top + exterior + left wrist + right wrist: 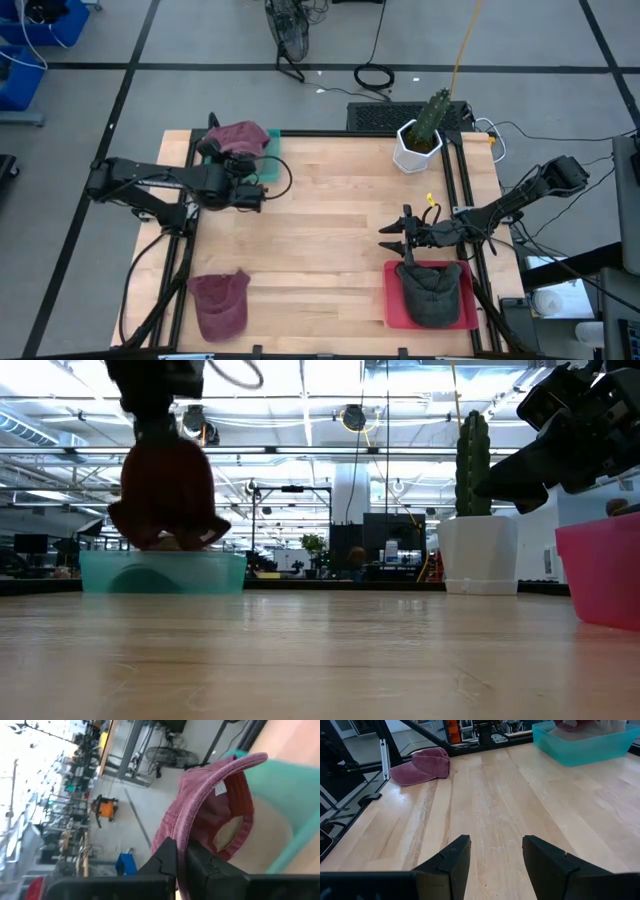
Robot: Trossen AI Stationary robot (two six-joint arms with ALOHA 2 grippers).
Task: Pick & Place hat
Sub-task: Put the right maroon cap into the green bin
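Left pincer [177, 857] is clamped on the brim of a maroon hat [238, 136], holding it up over the teal bin [268, 160] at the far left corner of the desk [330, 240]. In the low view the hat hangs crown-down just above the bin, not yet resting inside, so the drop looks like the step in hand. Gripping by the brim lets the soft crown dangle and fall in cleanly when released.

Right pincer [492, 857] has its fingers apart and empty, hovering over bare desk just beside the red tray [392, 300], which already holds a dark grey hat [432, 290]. That one looks done, and the arm is likely parked clear.

A second maroon hat [220, 300] lies flat at the near left corner, untouched, probably next. A potted cactus [425, 130] stands at the far right, well apart from both arms.
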